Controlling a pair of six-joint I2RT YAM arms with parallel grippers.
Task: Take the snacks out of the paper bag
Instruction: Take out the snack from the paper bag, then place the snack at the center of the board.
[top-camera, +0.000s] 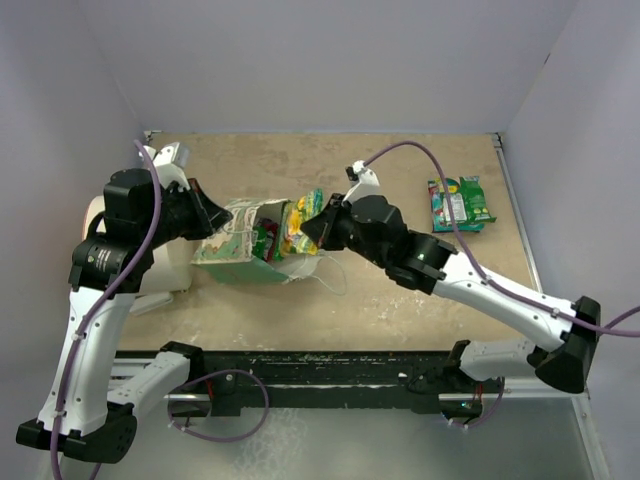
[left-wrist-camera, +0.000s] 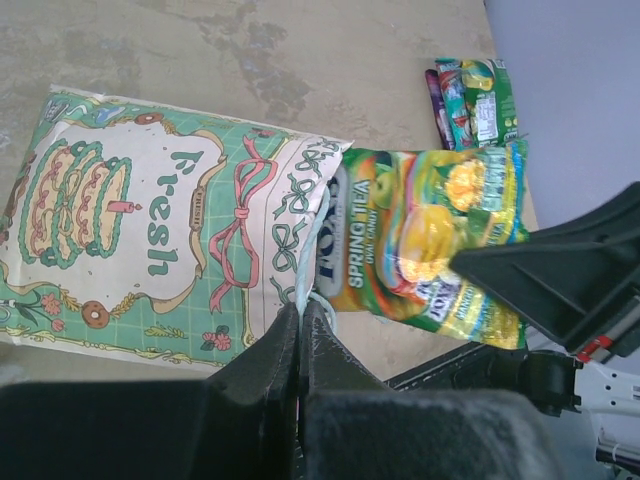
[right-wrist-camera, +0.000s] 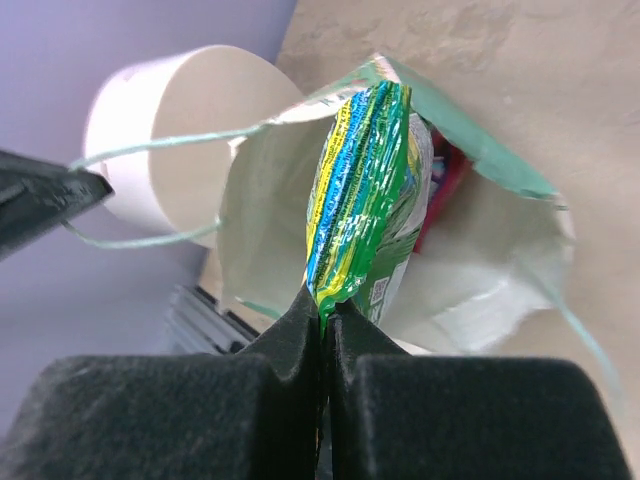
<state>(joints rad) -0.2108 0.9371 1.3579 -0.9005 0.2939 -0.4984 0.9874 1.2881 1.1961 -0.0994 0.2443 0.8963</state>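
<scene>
The paper bag (top-camera: 240, 250) lies on its side, mouth toward the right. My left gripper (top-camera: 222, 225) is shut on its white string handle (left-wrist-camera: 305, 285), the bag's printed front (left-wrist-camera: 150, 230) just beyond the closed jaws (left-wrist-camera: 300, 312). My right gripper (top-camera: 312, 228) is shut on the edge of a green-yellow snack packet (top-camera: 298, 225) that sticks out of the bag's mouth. In the right wrist view the packet (right-wrist-camera: 360, 190) rises from the closed gripper (right-wrist-camera: 325, 305) against the bag's open interior (right-wrist-camera: 480, 270). A green-red packet (right-wrist-camera: 447, 190) shows deeper inside.
Two or three packets (top-camera: 460, 203) lie stacked on the table at the far right, also in the left wrist view (left-wrist-camera: 475, 100). A white cylinder (right-wrist-camera: 185, 130) stands behind the bag by the left wall (top-camera: 95, 215). Walls close in on three sides.
</scene>
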